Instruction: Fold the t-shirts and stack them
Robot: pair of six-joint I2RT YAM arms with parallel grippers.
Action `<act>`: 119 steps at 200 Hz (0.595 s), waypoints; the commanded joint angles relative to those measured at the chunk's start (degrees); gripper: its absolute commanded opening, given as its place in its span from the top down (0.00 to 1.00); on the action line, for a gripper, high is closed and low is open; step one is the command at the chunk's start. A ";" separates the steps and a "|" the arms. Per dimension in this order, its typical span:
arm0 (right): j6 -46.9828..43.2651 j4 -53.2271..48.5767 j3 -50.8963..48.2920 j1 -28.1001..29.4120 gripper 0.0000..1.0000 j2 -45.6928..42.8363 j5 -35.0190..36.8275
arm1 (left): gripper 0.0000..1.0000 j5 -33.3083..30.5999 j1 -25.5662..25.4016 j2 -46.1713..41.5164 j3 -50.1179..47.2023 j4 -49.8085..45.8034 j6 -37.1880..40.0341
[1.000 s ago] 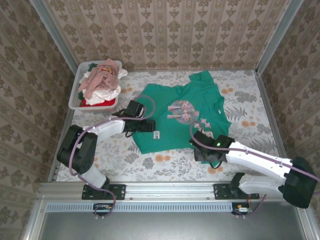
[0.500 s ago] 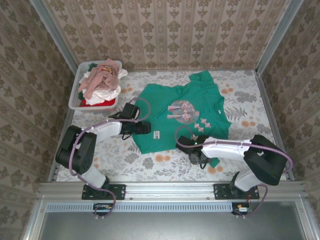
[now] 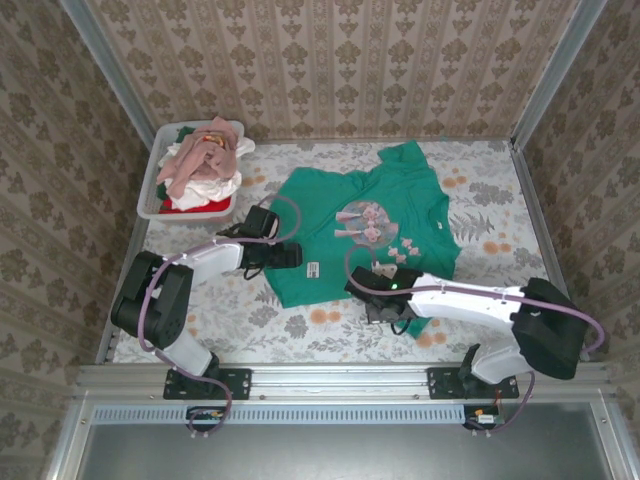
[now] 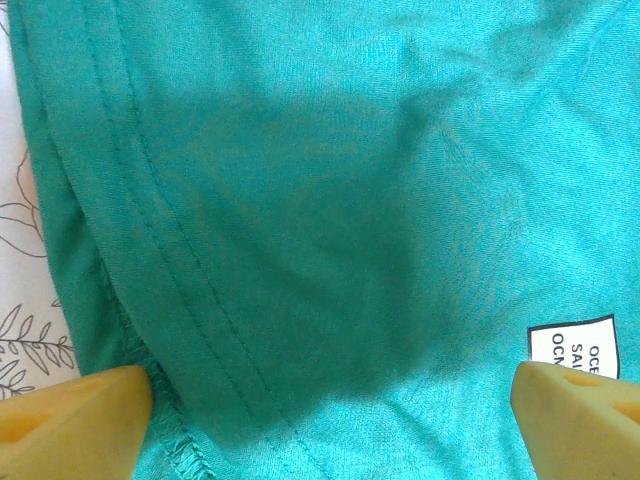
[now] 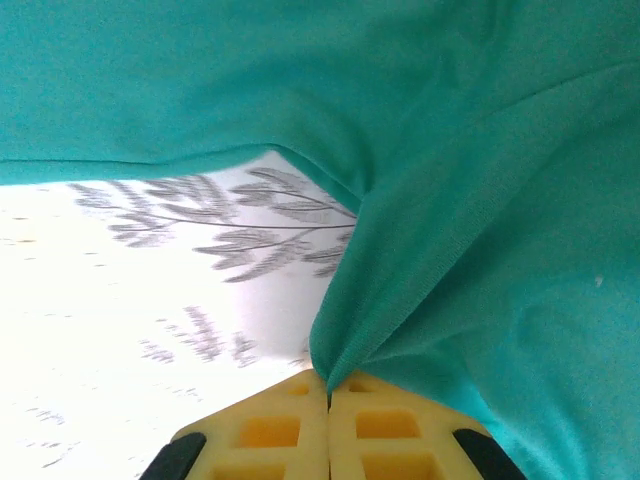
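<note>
Teal cloth of the shirt point(image 3: 320, 200) lay spread on the bench point(image 3: 250, 312) with its print point(image 3: 365, 220) facing up, between the two arms in the top view. A small white tag point(image 3: 313, 269) sat on the cloth near the shirt's near-left edge.

Left gripper point(image 3: 288, 254): positioned over the left edge of the shirt, just beside the tag. In the left wrist view the left gripper point(image 4: 325, 420) had its jaws spread wide. One yellow fingertip point(image 4: 70, 420) stood over the double-stitched hem point(image 4: 120, 270) and the other at the far corner, just below the tag point(image 4: 575, 350). No cloth was held between them. Contact between the fingertips and the cloth could not be determined.

Right gripper point(image 3: 372, 298): positioned at the near edge of the shirt, with its arm reaching in across the bench from the right. In the right wrist view the right gripper point(image 5: 328, 400) had its fingers pressed together, pinching a fold of the shirt point(image 5: 480, 200). The cloth ran from the pinch as a taut ridge, and its edge stood raised off the floral bench point(image 5: 150, 280).

A white tub point(image 3: 148, 200) stood at the far-left corner of the bench, apart from the shirt. It held a loose pile point(image 3: 205, 165) of pink, white and red shirts.
</note>
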 commanded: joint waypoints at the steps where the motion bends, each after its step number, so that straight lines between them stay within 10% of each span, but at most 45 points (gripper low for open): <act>1: -0.53 0.66 1.13 0.37 0.80 -2.37 -2.88 | 0.05 0.68 0.71 -0.60 1.16 -1.31 0.20; 14: -1.96 1.93 0.69 0.35 0.80 -3.13 -6.36 | 0.05 0.68 0.71 -1.02 1.08 -1.85 0.29; 36: -4.75 -2.73 3.22 -0.03 0.44 -6.15 -4.58 | 0.03 0.38 0.70 -2.23 0.68 -2.92 0.31; 77: -14.43 0.70 5.41 -16.08 0.43 -10.96 -2.71 | 0.02 1.21 0.71 -0.39 0.69 -0.72 -0.94; 119: -20.63 7.12 10.24 -31.78 0.42 8.30 -5.90 | 0.01 2.13 7.06 1.46 -0.79 -1.32 -1.76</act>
